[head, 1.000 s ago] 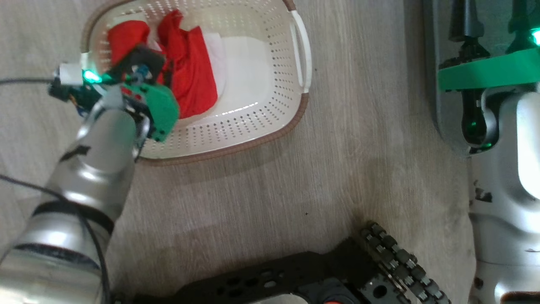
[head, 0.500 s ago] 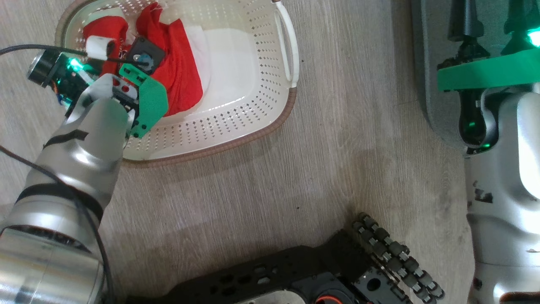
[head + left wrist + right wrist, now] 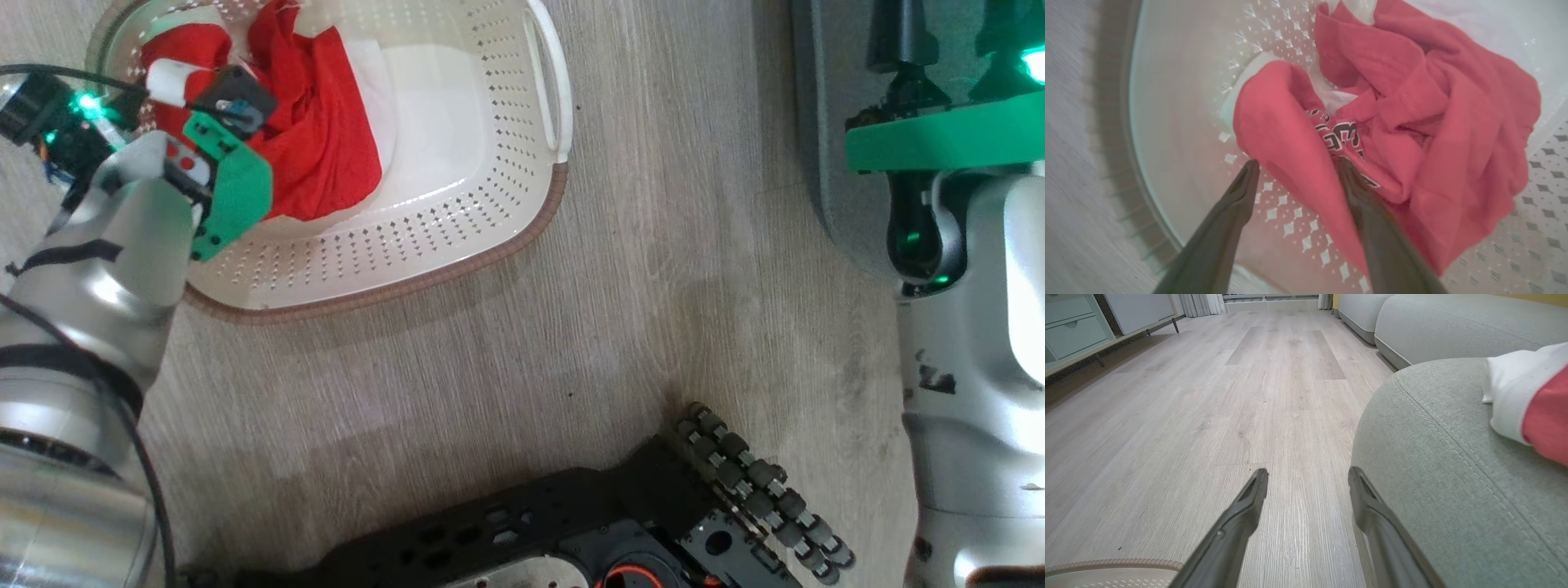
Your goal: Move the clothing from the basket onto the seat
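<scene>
My left pincer (image 3: pixel 1297 163) is down inside the basket (image 3: pixel 1175 94), fingers spread wide and pinching nothing yet. I have set them astride a raised fold of the clothing (image 3: pixel 1412 122). The fold runs up between the two fingertips, with one finger over the bare perforated bottom and the other over the printed lettering. Whether either finger touches cloth I cannot tell. I judge the spread is there so that closing gathers this fold, since thin fabric is easier to bite on a ridge than on a flat sheet. Beyond the fingertips the rest of the red heap is bunched, with a white part at its far edge. The heap fills the end of the basket at my pincer. The other end, off to the side, is empty.

My right pincer (image 3: pixel 1308 471) is likewise spread and empty, low over the floor (image 3: pixel 1249 396), with the basket's braided rim behind it and the seat (image 3: pixel 1433 465) close beside one finger. I take it to be parked clear of the left arm. Farther along the seat top lies a red-and-white garment (image 3: pixel 1531 404), so part of the job looks done. The heap in the basket is yet to go.
</scene>
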